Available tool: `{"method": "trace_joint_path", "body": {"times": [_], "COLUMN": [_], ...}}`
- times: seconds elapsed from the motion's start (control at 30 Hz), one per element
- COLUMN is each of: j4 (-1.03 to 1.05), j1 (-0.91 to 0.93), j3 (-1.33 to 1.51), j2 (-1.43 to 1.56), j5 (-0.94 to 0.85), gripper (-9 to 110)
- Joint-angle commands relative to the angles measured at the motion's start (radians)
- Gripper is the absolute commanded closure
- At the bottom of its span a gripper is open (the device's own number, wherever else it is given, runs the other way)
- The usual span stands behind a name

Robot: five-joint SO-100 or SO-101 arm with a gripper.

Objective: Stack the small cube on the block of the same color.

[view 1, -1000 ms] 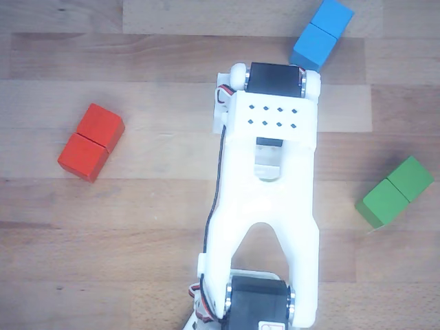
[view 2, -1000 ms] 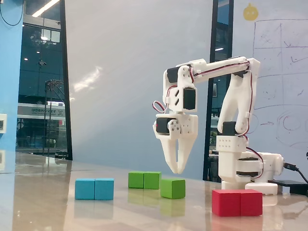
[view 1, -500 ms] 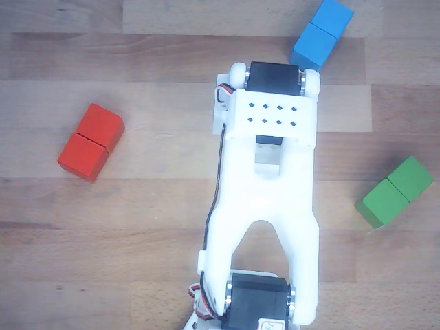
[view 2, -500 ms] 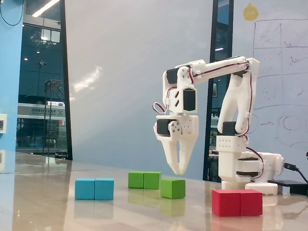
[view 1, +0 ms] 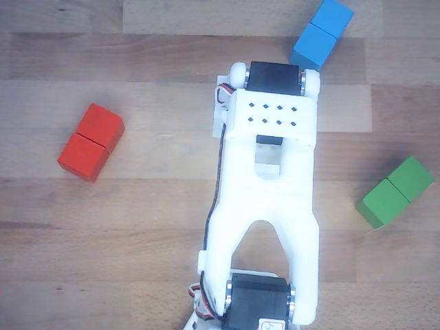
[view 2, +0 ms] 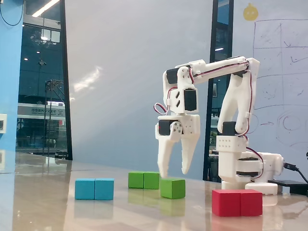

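Observation:
In the fixed view the small green cube (view 2: 173, 188) sits on the table between the blue block and the red block. My gripper (view 2: 174, 172) points straight down over it, open and empty, with its fingertips about level with the cube's top. The green oblong block (view 2: 144, 180) lies just behind and to the left of the cube. In the other view it lies at the right (view 1: 395, 191). There the white arm (view 1: 271, 172) hides the gripper and the small cube.
A blue oblong block (view 2: 95, 188) lies left of the cube and shows at the top of the other view (view 1: 322, 33). A red oblong block (view 2: 237, 202) lies front right and shows at the left in the other view (view 1: 89, 141). The arm's base (view 2: 245, 168) stands at the right.

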Motion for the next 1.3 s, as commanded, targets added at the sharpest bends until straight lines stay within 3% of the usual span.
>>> {"method": "trace_joint_path", "body": {"times": [0.0, 0.2, 0.53, 1.27], "j4": [0.015, 0.017, -0.003, -0.064], "j1": [0.011, 0.04, 0.137, 0.063], "j3": [-0.094, -0.092, -0.094, -0.095], "j2": [0.008, -0.009, -0.138, -0.158], "j5": [0.0, 0.0, 0.002, 0.015], "gripper": [67, 61, 61, 61]}}
